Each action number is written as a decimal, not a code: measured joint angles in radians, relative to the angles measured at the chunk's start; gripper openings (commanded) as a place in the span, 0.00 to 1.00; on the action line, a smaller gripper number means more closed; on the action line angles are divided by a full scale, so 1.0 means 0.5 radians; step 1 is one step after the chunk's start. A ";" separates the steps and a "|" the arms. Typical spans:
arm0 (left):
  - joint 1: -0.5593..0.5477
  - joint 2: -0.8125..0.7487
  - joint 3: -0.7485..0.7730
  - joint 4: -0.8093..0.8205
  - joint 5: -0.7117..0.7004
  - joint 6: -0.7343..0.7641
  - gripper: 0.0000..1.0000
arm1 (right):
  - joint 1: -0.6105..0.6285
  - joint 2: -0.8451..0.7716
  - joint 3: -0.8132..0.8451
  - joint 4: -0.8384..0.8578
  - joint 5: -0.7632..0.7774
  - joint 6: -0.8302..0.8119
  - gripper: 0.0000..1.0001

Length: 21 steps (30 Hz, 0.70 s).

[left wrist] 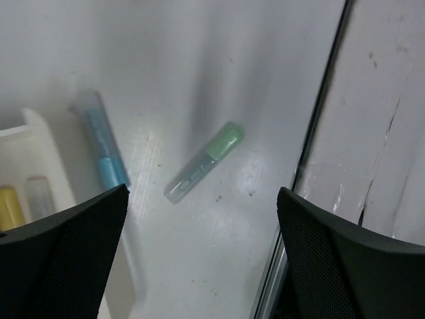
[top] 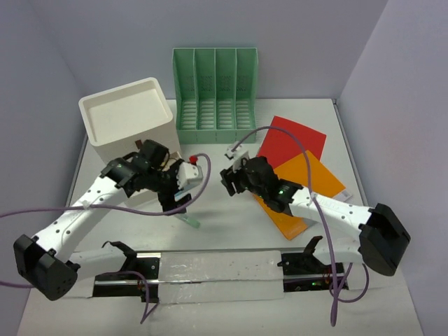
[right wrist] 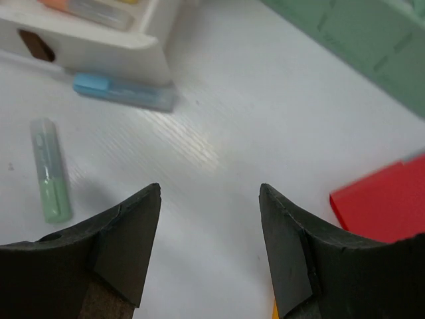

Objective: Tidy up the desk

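Operator: Tools first: what have they got?

Spotter: Nothing, either of them. Your left tool (left wrist: 202,193) hangs with its jaws spread wide and bare over the green pen (left wrist: 206,163). Your right tool (right wrist: 209,193) is parted partway, also bare, with only the white surface (right wrist: 219,119) between its fingers.

Operator: And the surface itself?

Spotter: It runs under both of your arms, from the bases out to the green file holder (top: 215,98) at the far edge. The white drawer box (top: 126,119) sits at the far left, and the red folder (top: 292,140) and orange folder (top: 325,178) lie flat on the right. It looks hard, smooth and slightly glossy, so I judge that loose things will skid if you nudge them.

Operator: How will the pen handle?

Spotter: Light, stiff, round and slick, I'd say, and likely to roll or squirt out of a pinch near its end. Take it across the barrel at mid-length, with your fingers square to its long axis, and come down until they nearly touch the surface. The blue pen (left wrist: 103,149) lies just beside the open drawer (left wrist: 46,153), so you have less room there; come at it from the free side. The folders are thin and flat, so you would have to catch an edge.
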 measured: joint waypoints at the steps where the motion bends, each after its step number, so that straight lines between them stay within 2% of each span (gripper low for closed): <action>1: -0.070 0.017 -0.038 -0.002 -0.025 0.026 0.99 | -0.049 -0.044 -0.070 -0.012 0.000 0.049 0.68; 5: -0.337 0.153 -0.188 0.030 -0.153 0.141 0.99 | -0.161 -0.205 -0.225 -0.045 -0.015 0.181 0.68; 9: -0.487 0.287 -0.354 0.117 -0.323 0.298 0.99 | -0.221 -0.299 -0.292 -0.036 -0.034 0.269 0.68; 16: -0.527 0.543 -0.527 0.386 -0.699 0.553 0.99 | -0.248 -0.322 -0.321 -0.046 -0.067 0.347 0.68; 21: -0.528 0.648 -0.594 0.515 -0.797 0.661 0.99 | -0.249 -0.325 -0.344 -0.047 -0.090 0.376 0.68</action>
